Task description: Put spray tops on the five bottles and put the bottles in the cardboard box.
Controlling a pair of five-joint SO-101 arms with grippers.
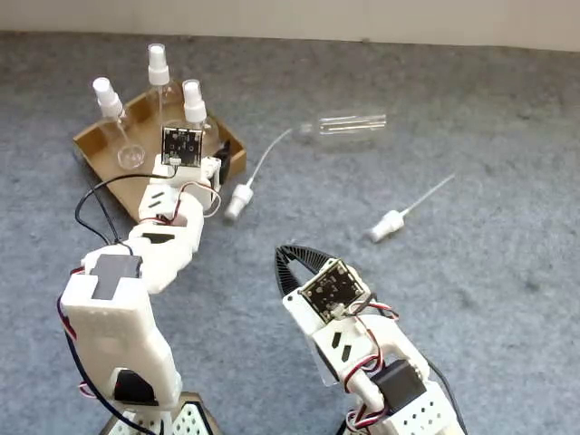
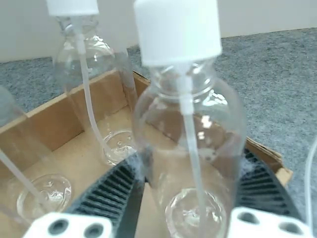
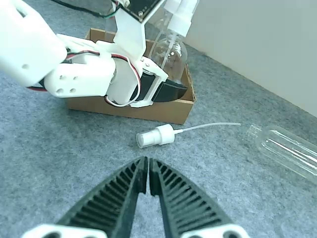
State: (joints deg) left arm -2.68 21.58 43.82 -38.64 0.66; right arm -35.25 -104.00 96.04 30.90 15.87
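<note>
Pinch of left gripper on bottle, apparently seated in cardboard box at ten o'clock for release; right gripper pressed together, empty.

Grey carpeted table, cardboard box, bottle lying flat, two loose spray tops

Your shallow brown box holds three clear bottles, all upright with white spray tops fitted: corner bottle, rear bottle and front bottle. The fourth bottle lies on its side on the table, uncapped, well apart from the box. First top lies just beside the box. Second top lies farther out.
</note>
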